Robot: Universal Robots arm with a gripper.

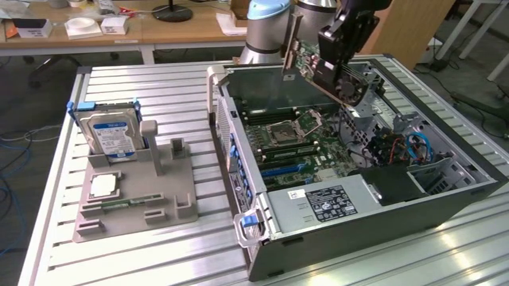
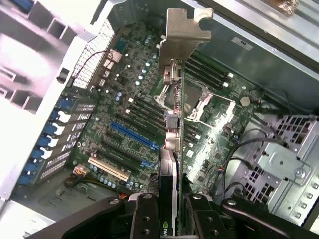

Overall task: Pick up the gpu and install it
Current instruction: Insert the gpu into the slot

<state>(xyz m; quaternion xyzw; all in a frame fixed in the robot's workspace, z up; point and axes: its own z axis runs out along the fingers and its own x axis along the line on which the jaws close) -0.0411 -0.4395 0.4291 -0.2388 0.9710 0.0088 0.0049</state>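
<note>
I am looking across one ribbed, silvery metal worktop [image 1: 159,256] filling the lower frame. On it, at the exterior view's left, one grey moulded fixture [image 1: 135,202] is holding one blue-labelled hard drive [image 1: 111,137] upright. At the right, one dark computer case [image 1: 358,238] is lying open, showing its green motherboard [image 2: 129,114]. At upper centre, the black fingers [image 2: 144,219] are gripping the gpu [image 1: 306,62], a thin green card with a silver bracket, tilted above the case. Farther back, one wooden desk [image 1: 183,30] is carrying white boxes.
</note>
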